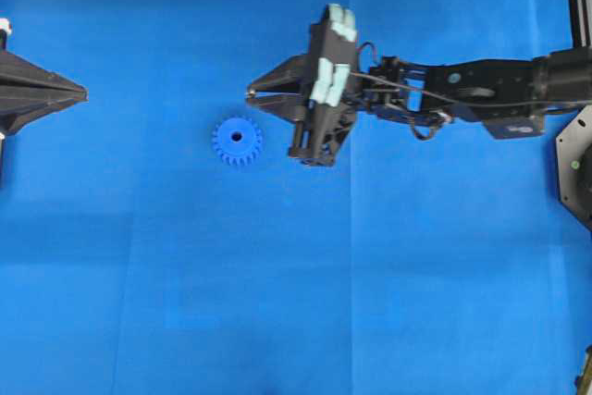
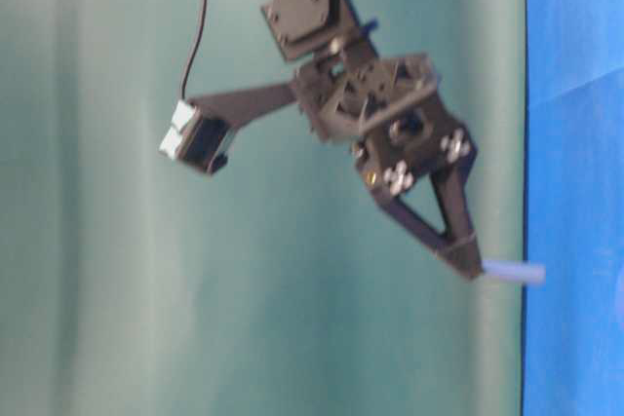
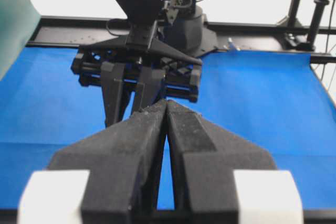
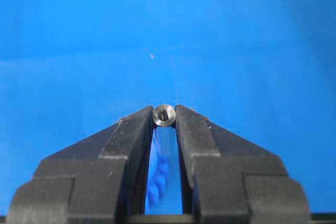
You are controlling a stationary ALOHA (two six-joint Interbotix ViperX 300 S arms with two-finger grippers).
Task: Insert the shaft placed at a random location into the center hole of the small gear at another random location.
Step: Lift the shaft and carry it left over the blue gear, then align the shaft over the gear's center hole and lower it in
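**Quick head count of what's on the table**

Ok so, counting it all up:

- One small gear (image 1: 237,141), bright blue, lying flat on the mat. Just the one.
- One center hole (image 1: 237,137) in it, a single dark dot in the hub.
- One shaft (image 4: 164,115), the silvery pin seen end-on in the right wrist view. No second pin that I can spot.
- Two grippers total: the right gripper (image 1: 250,93) and the left gripper (image 1: 83,93), one per arm, two black fingers on each.
- One blue mat (image 1: 388,284) covering the table.
- One green backdrop (image 2: 97,289) in the table-level view.
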